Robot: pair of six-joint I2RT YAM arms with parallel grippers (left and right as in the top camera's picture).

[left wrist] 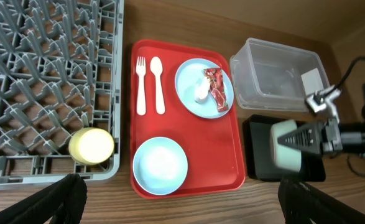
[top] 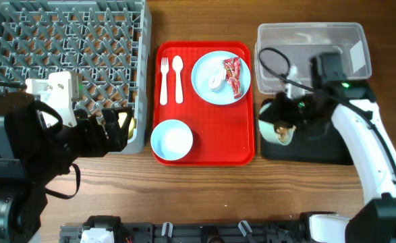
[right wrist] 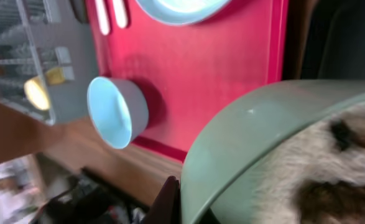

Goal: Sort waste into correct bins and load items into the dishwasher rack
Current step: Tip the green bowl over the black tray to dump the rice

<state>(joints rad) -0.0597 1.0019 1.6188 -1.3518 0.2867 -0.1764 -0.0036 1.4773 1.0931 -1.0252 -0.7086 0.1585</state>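
Observation:
My right gripper (top: pixel 295 113) is shut on the rim of the mint-green bowl (top: pixel 283 133) and holds it tilted over the black tray (top: pixel 322 150). The right wrist view shows brownish-white food scraps (right wrist: pixel 331 168) inside the bowl (right wrist: pixel 263 143). My left gripper (top: pixel 111 129) is open and empty at the grey rack's (top: pixel 63 40) front right corner, above the yellow cup (left wrist: pixel 91 145) that stands in the rack. On the red tray (top: pixel 218 135) lie the fork (top: pixel 163 79), the spoon (top: pixel 178 77), the pale-blue bowl (top: pixel 171 140), and the plate (top: pixel 208 84) with the red wrapper (top: pixel 233 74) and a white scrap (top: pixel 216 82).
The clear tub (top: pixel 312 28) stands behind the black tray at the back right, with a small white piece in its right end. A black cable loops over the tub's left side. Bare wooden table runs along the front edge.

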